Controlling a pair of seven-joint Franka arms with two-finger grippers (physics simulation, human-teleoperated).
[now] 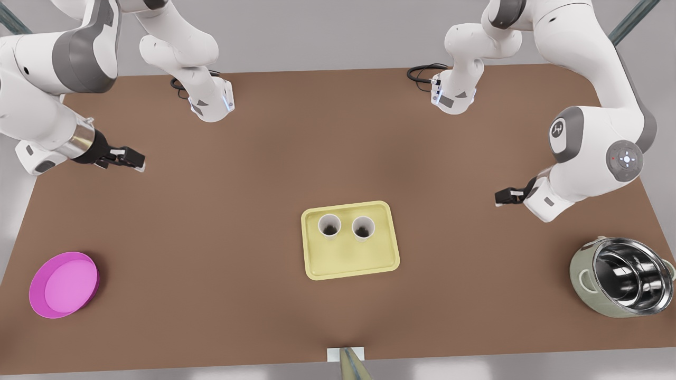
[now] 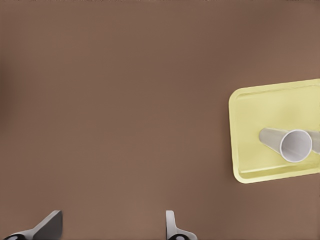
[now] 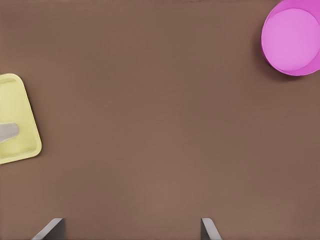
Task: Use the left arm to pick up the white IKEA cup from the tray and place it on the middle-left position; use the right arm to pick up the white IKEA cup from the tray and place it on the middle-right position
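Flanking tray (image 1: 349, 259) — left gripper (image 1: 137, 160), right gripper (image 1: 499, 198)

So the tray (image 1: 349, 264) sits about mid-table (image 1: 222, 221), a bit toward the near edge. Two cups (image 1: 329, 226) (image 1: 363, 228) stand upright side by side along the tray's far side, close together but not touching; the near half of the tray is bare. A bowl (image 1: 63, 284) sits at the front view's near left, well apart from the tray. A pot (image 1: 623, 277) stands upright at the near right. The right gripper (image 1: 138, 160) hangs over the front view's far left, and the left gripper (image 1: 499, 198) is out on the right, both well apart from the tray. Both arm bases stand at the far edge.
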